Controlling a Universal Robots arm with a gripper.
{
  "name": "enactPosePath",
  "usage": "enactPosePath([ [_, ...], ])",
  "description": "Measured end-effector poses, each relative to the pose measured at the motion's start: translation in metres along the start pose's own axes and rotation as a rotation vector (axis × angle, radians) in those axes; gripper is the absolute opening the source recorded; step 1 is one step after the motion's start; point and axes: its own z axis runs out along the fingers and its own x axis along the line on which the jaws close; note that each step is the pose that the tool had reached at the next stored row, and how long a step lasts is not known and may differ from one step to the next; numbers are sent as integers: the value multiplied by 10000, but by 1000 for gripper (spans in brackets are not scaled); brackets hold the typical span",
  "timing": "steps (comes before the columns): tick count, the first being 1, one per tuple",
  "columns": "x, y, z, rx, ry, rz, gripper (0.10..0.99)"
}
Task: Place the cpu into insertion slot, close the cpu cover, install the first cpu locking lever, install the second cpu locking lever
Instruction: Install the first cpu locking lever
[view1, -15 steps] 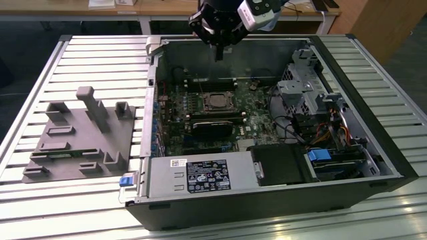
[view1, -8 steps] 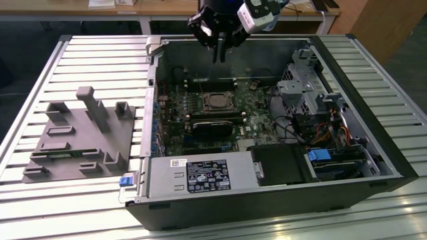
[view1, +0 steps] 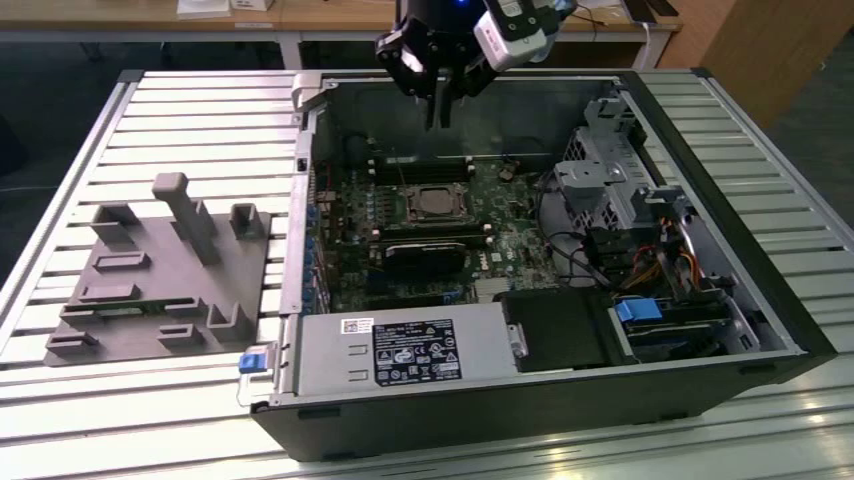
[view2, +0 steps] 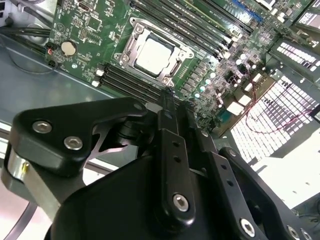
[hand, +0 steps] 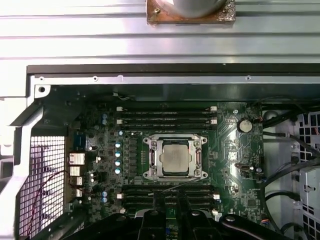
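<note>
While its two black fingers are part open with nothing between them, the gripper (view1: 438, 108) hangs high over the open computer case (view1: 534, 405), touching nothing, off to one side of the insertion slot (hand: 175, 176) and beyond a bank of long black memory slots (view1: 420, 163). In that slot the cpu (hand: 174, 156) lies flat with its pale metal face up; its outline is square, so it has no long axis, and its edges run parallel to the slot's rim. The cpu cover (hand: 156, 159) lies down around the chip, whose face shows through the window.
</note>
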Motion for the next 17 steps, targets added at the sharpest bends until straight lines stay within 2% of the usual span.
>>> enactPosePath([
  [3,0,-1,13,11,-1,0,251],
  [4,0,-1,17,14,-1,0,314],
  [7,0,-2,29,24,-1,0,314],
  [10,-1,-3,42,37,-1,0,294],
  [11,-1,-4,47,42,-1,0,227],
  [17,0,-7,80,63,-3,1,227],
])
